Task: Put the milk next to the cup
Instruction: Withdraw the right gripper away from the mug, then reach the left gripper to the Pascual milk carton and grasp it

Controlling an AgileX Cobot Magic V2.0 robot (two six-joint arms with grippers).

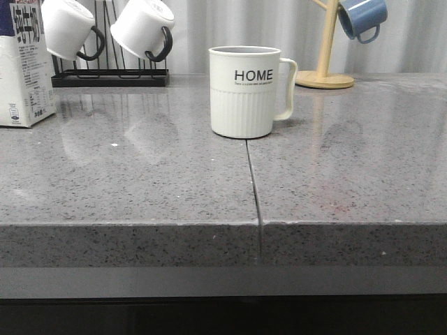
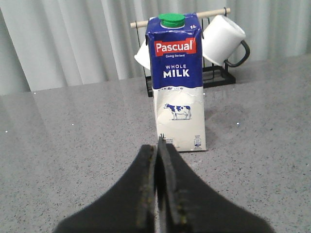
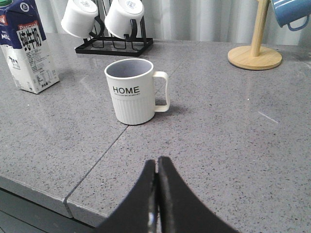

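— Front view: where is the milk [image 1: 24, 63]?
— Far left on the counter [image 1: 140, 181], well apart from the cup [image 1: 244, 91] in the middle.
— And each end effector?
— Left end effector [image 2: 158, 145] and right end effector [image 3: 157, 165] are both pressed closed, holding nothing.
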